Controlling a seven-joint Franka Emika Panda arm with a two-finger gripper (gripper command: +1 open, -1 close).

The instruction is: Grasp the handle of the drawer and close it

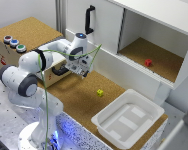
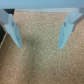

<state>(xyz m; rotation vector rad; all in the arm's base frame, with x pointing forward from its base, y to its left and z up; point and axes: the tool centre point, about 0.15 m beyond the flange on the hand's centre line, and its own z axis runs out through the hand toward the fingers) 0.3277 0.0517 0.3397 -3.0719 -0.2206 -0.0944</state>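
Note:
The drawer (image 1: pixel 55 48) of the cork-topped wooden box (image 1: pixel 29 29) stands pulled out, its pale inside showing behind my arm. Its black bar handle (image 1: pixel 59 71) sits on the light tan front panel (image 1: pixel 55 78), partly hidden by my arm. My gripper (image 1: pixel 82 73) hovers over the cork table just to the exterior view's right of the handle, not touching it. In the wrist view the gripper (image 2: pixel 40 36) is open and empty, its two pale blue fingers (image 2: pixel 14 33) spread wide over bare cork. The handle and the drawer show only in part at the wrist view's left edge.
Three coloured buttons (image 1: pixel 14 43) sit on the box top. A large white cabinet (image 1: pixel 144 30) with a black handle (image 1: pixel 89 20) holds a red cube (image 1: pixel 148 62). A yellow cube (image 1: pixel 100 92) lies on the cork table. A white tub (image 1: pixel 126 119) stands at the front right.

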